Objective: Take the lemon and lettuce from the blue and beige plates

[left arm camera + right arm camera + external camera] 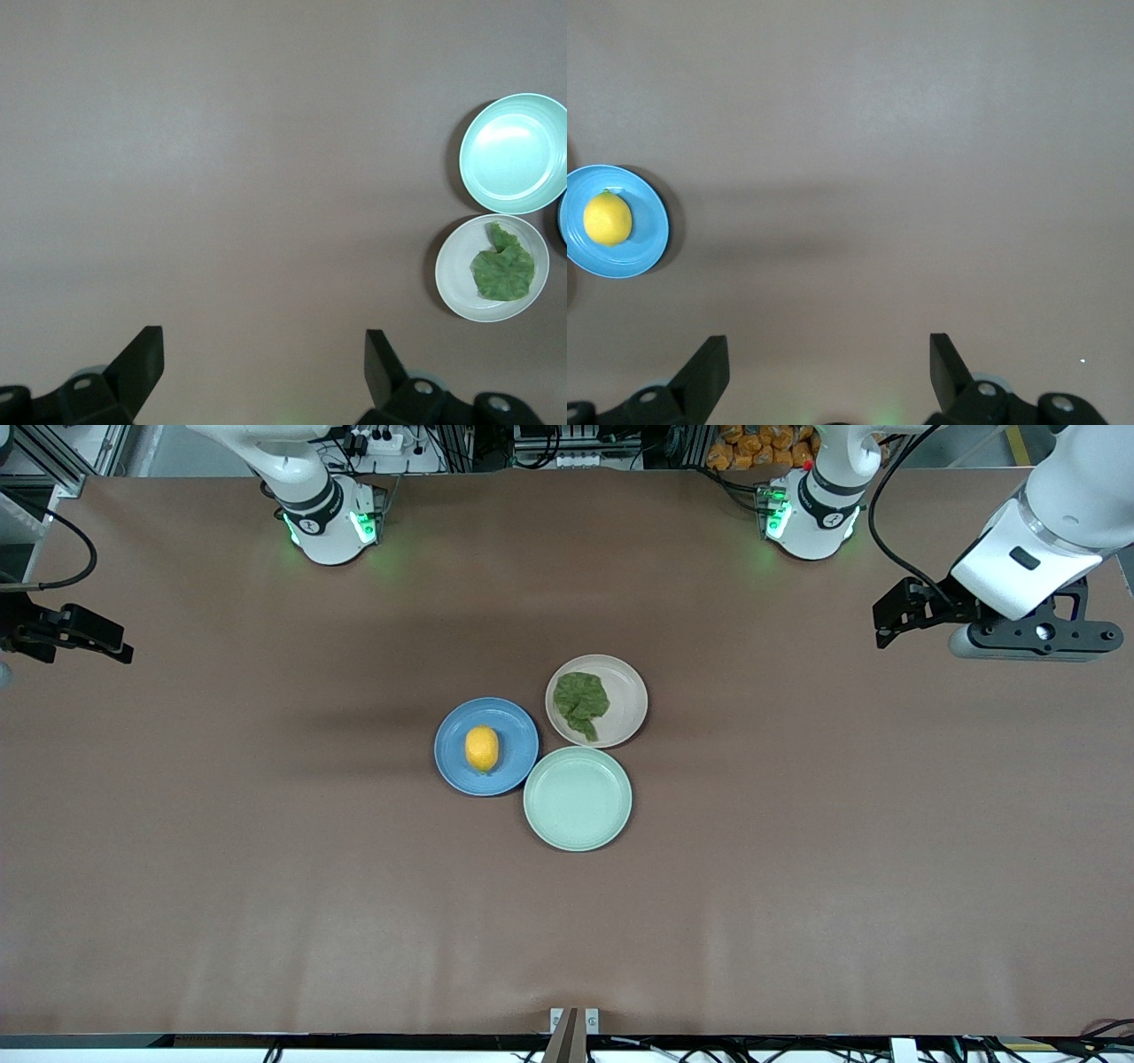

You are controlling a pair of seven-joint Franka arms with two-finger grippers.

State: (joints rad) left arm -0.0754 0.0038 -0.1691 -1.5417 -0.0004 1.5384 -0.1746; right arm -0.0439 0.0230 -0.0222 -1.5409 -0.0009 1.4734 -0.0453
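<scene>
The lemon [482,747] lies on the blue plate [519,737] at the table's middle. The lettuce [581,699] lies on the beige plate [627,701], which is close to the blue plate and sits toward the left arm's end. My left gripper [263,341] is open and empty, high over bare table toward the left arm's end [1036,636]; its view shows the lettuce [503,266] on the beige plate [459,285]. My right gripper [827,345] is open and empty, high over bare table at the right arm's end; its view shows the lemon [608,219] on the blue plate [648,241].
An empty mint-green plate [578,798] touches both plates and lies nearer the front camera; it also shows in the left wrist view [514,152]. The brown table cover [266,850] spreads wide around the plates. Both arm bases stand along the table's edge farthest from the camera.
</scene>
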